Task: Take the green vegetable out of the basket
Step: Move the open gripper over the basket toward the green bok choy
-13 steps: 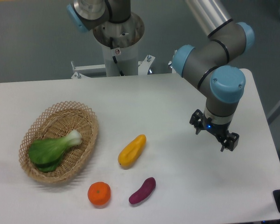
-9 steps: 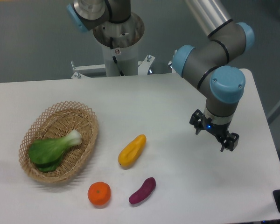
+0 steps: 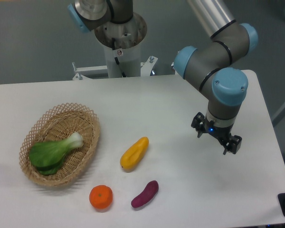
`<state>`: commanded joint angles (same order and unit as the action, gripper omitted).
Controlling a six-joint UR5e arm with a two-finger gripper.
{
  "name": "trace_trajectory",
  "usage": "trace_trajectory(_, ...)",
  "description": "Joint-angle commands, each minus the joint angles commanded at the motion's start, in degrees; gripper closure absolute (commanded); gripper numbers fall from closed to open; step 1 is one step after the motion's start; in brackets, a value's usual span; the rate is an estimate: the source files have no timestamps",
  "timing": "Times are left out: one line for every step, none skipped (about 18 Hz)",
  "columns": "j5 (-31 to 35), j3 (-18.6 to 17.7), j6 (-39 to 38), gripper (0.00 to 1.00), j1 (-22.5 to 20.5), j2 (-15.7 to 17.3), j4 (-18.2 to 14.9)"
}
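The green vegetable [image 3: 52, 153], broad green leaves with a white stem end pointing up-right, lies inside the oval tan wicker basket [image 3: 85, 116] at the table's left. My gripper [image 3: 216, 137] hangs over the right side of the table, far to the right of the basket, pointing down. Its fingers stand apart with nothing between them, so it is open.
A yellow elongated fruit [image 3: 134, 153] lies mid-table, right of the basket. An orange [image 3: 100, 196] and a purple sweet potato [image 3: 145, 194] sit near the front edge. The arm's base column [image 3: 119, 42] stands behind the table's back edge.
The gripper and forearm have shifted a few pixels to the left. The basket, the vegetable and the other items have not moved.
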<state>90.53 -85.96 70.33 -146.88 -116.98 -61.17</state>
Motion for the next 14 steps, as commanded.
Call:
trace_trajectory(-0.3, -0.1, -2.4, 0.00, 1.1, 0.0, 0.1)
trace_trajectory(-0.3, -0.3, -4.7, 0.00, 2.2, 0.0, 0.1)
trace_trajectory(-0.2, -0.7, -6.6, 0.00, 2.8, 0.1, 0.2)
trace_trajectory(-0.3, -0.9, -7.7, 0.00, 3.4, 0.3, 0.2)
trace_trajectory(-0.3, -1.1, -7.8, 0.00, 4.4, 0.6, 0.2)
trace_trajectory(-0.4, -1.7, -7.8, 0.00, 5.2, 1.1, 0.2)
trace_trajectory(-0.4, -2.3, -7.9, 0.00, 6.2, 1.9, 0.2)
trace_trajectory(-0.4, -3.2, -8.4, 0.00, 7.5, 2.6, 0.2)
trace_trajectory(-0.6, -3.9, -9.2, 0.00, 8.9, 3.4, 0.2)
trace_trajectory(-0.6, -4.6, -10.0, 0.00, 10.3, 4.1, 0.2)
trace_trajectory(-1.2, -4.9, -11.1, 0.00, 11.7, 4.6, 0.2)
trace_trajectory(-1.9, -5.5, -12.0, 0.00, 12.8, 5.0, 0.2)
trace_trajectory(-2.5, -6.0, -13.0, 0.00, 14.1, 5.4, 0.2)
trace_trajectory(-3.0, -6.2, -13.9, 0.00, 15.4, 5.7, 0.2)
